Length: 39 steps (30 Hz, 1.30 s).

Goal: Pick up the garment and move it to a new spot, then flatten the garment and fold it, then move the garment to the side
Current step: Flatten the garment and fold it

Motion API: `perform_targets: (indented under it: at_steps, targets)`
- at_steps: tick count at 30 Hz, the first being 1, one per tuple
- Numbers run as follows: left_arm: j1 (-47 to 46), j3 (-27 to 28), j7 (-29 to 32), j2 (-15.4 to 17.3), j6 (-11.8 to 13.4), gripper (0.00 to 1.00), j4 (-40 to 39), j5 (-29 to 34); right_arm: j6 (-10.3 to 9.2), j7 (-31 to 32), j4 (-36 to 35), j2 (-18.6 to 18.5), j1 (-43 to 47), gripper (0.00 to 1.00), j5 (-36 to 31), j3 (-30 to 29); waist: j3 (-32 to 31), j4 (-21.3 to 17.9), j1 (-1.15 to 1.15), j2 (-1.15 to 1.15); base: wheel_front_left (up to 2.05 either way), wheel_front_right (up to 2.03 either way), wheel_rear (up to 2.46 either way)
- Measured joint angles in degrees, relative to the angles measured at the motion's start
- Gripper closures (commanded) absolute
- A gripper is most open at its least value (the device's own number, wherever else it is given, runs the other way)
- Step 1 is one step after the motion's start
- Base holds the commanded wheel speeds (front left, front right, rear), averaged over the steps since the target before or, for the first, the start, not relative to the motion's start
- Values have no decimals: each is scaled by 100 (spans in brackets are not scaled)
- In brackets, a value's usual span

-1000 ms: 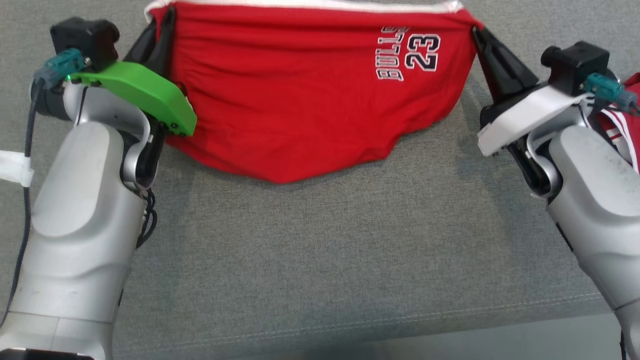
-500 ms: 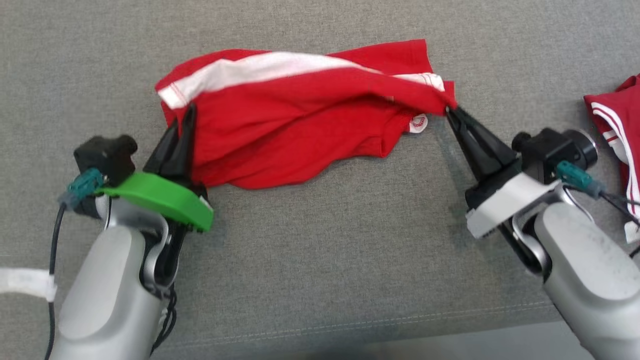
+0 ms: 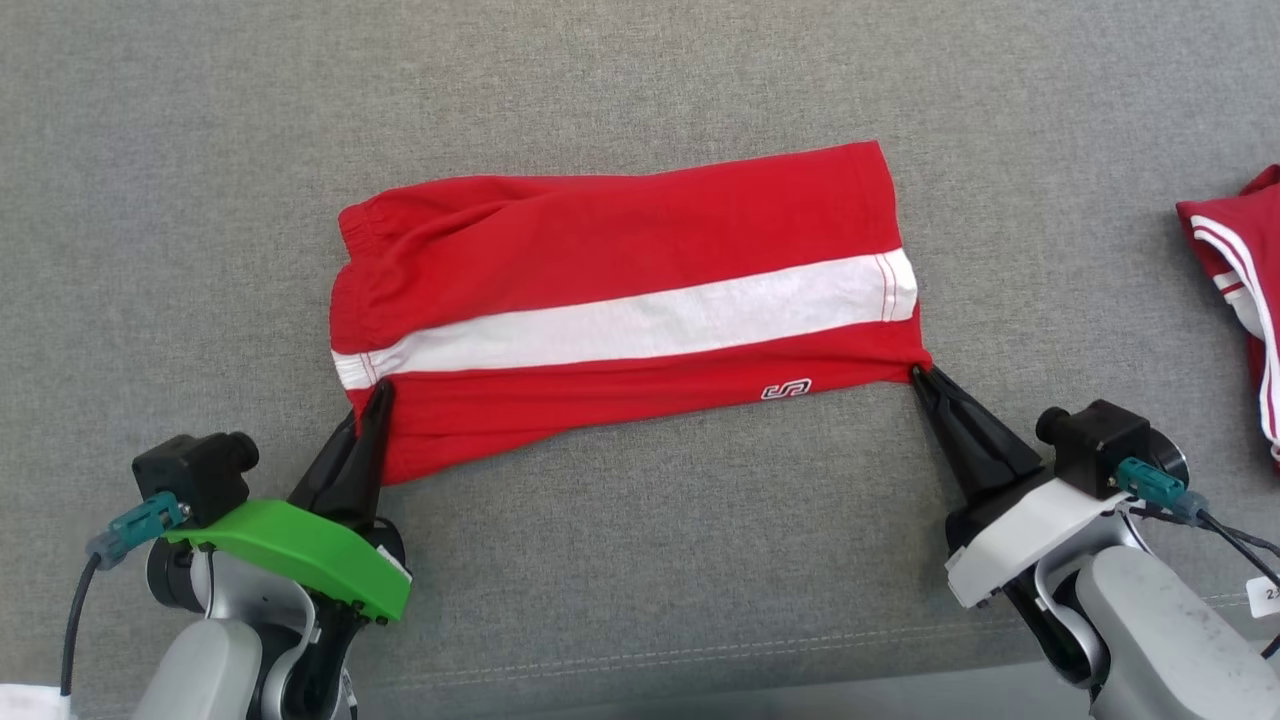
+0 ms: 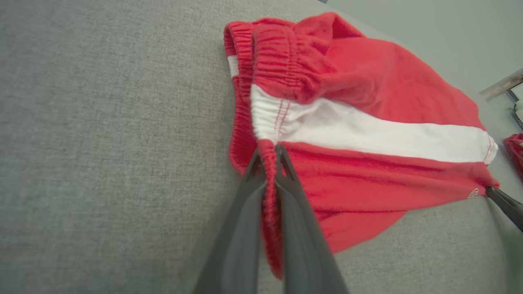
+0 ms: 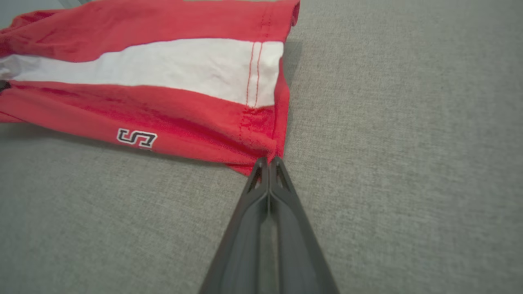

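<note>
A pair of red knit fabric shorts (image 3: pixel 620 250) with a broad white stripe (image 3: pixel 640 325) along the side lies spread on the grey woven fabric surface (image 3: pixel 640 560), lengthwise across the middle of the head view. The gathered elastic waistband (image 4: pixel 273 53) is at the robot's left end and the stitched leg hem at its right end. The cloth lies mostly flat, with soft folds near the waistband. A small black-and-white logo (image 3: pixel 785 388) sits on the near red band, close to the hem.

The left gripper (image 3: pixel 378 395), under its green plastic cover, is clamped on the shorts: in the left wrist view its 2 dark fingers (image 4: pixel 267 149) are closed on a ridge of the red waistband edge just below the white stripe, and the cloth runs down between them.

The right gripper (image 3: pixel 918 372), under its white cover, has its 2 fingers pressed together at the near hem corner. In the right wrist view (image 5: pixel 268 160) the tips touch that 1 corner and appear to pinch it, though the cloth between them is too slight to see clearly. The corner is drawn to a point there.

A second red garment with thin white stripes (image 3: pixel 1245 290) lies well apart at the right edge.
</note>
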Motion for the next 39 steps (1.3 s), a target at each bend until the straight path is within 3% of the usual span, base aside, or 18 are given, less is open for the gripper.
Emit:
perform_targets:
  at_steps: [3,4,5,6,21,31,39]
  targets:
    - [161,27,80,0,78,100,-82,-133,0,-1,38,82,151,100,136,-7,-39,2,0,0,0,0,0]
    - [189,44,80,3,115,89,-93,-134,1,-1,52,120,186,69,176,-29,-54,-1,0,0,0,0,0]
    - [220,58,79,0,153,55,-99,-135,1,-1,48,166,218,0,203,-90,-75,-2,0,0,0,0,0]
    - [233,58,68,0,200,0,-102,-112,1,0,63,213,243,0,241,-176,-98,-4,0,0,0,0,0]
    - [308,276,-869,-70,1003,0,-554,695,-2,0,-666,928,692,0,-747,-2217,-777,-34,0,0,0,0,0]
    - [-225,364,-1646,-294,918,0,-280,1127,-2,155,-835,1211,668,0,-1166,-2282,-1341,-7,0,0,0,0,0]
    - [119,1158,-1712,-725,644,0,-159,1525,-2,135,-734,1446,774,0,-1261,-2165,-1666,-38,0,0,0,0,0]
